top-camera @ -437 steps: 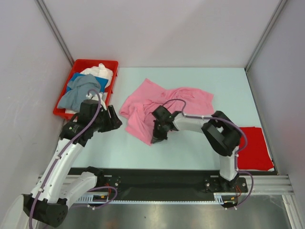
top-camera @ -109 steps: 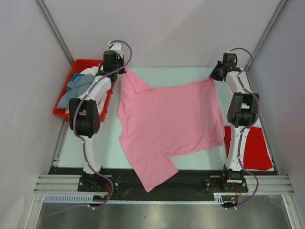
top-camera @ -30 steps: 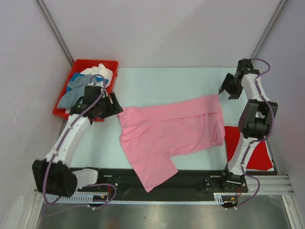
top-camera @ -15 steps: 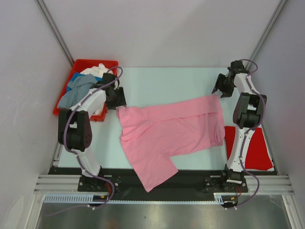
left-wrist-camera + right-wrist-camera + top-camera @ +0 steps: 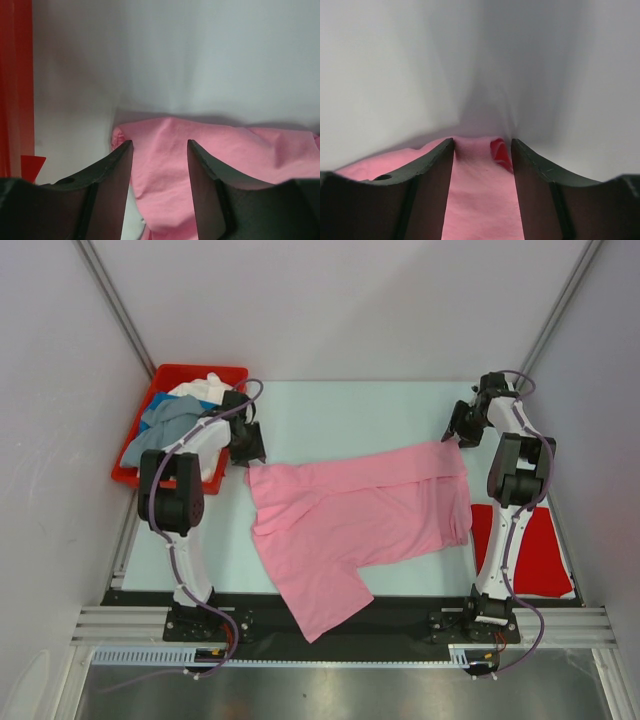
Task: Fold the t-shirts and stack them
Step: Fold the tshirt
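Broadly, the smooth pale bench (image 5: pixel 350 405) carries the light pink t-shirt (image 5: pixel 360 515), soft matte cloth lying flat. Its long far edge runs left to right. One corner lies just beneath each arm. The left pincer (image 5: pixel 252 450) and the right pincer (image 5: pixel 455 433) are both spread, jaws straddling cloth, pinching nothing.

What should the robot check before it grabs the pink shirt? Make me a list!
1. Left gripper above the pink t-shirt's far left corner: ok.
2. Right gripper above its far right corner: ok.
3. Both grippers' jaws apart, pink cloth showing between them: ok.
4. Shirt lying wholly on the table: not ok, its near end spills over the front edge.
5. Fingertips low enough to touch the cloth: cannot tell.
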Controlling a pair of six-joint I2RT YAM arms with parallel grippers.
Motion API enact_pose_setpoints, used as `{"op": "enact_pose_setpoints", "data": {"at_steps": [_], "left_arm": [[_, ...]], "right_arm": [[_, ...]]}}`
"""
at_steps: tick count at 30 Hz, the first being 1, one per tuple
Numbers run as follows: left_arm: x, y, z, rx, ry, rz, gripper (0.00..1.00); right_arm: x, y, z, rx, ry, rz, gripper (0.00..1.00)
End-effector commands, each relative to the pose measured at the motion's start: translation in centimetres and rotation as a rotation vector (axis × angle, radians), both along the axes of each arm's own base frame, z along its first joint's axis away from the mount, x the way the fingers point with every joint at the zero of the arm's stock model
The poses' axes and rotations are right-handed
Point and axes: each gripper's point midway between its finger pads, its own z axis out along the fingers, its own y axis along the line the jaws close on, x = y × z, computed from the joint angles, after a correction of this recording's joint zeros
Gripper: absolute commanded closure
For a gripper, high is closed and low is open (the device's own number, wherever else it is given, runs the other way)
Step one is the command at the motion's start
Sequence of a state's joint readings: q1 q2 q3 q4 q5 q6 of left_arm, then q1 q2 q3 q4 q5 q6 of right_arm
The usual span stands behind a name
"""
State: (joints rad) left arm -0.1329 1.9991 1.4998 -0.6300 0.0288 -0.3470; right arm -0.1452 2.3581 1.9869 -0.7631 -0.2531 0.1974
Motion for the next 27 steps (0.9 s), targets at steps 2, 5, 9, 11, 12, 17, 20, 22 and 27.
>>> {"op": "enact_pose_setpoints", "data": {"at_steps": [2,5,9,11,12,17,20,22,27], "left_arm": [[0.7,0.9,0.0,0.029,0.003,0.011,0.48],[0.8,1.2,-0.5,0.034,0.014,0.010,0.55],[1.6,2.1,-0.3,0.053,0.003,0.036,0.69],[2.1,2.0,-0.4,0.042,-0.004,0.041,0.76],[2.6,2.2,-0.5,0.050,-0.008,0.046,0.83],[4.5,3.1,-0.3,0.077,-0.032,0.072,1.00],[5.9,4.1,0.0,0.086,-0.057,0.105,1.00],[7.0,4.8,0.2,0.099,-0.070,0.121,1.00],[6.2,3.8,1.4,0.063,-0.062,0.054,0.79]], "right_arm": [[0.2,0.8,-0.4,0.024,-0.013,0.025,0.47],[0.2,1.4,-0.5,0.055,-0.015,0.025,0.55],[0.6,1.7,-0.9,0.071,-0.022,0.001,0.67],[1.0,1.7,-1.2,0.074,-0.031,-0.010,0.79],[1.3,1.7,-1.1,0.078,-0.038,-0.028,0.84],[3.6,1.0,-1.3,0.084,-0.088,-0.106,1.00],[5.6,0.9,-0.1,0.098,-0.139,-0.140,1.00],[7.0,0.8,0.6,0.103,-0.170,-0.148,1.00],[8.0,0.8,0.6,0.115,-0.158,-0.138,0.91]]}}
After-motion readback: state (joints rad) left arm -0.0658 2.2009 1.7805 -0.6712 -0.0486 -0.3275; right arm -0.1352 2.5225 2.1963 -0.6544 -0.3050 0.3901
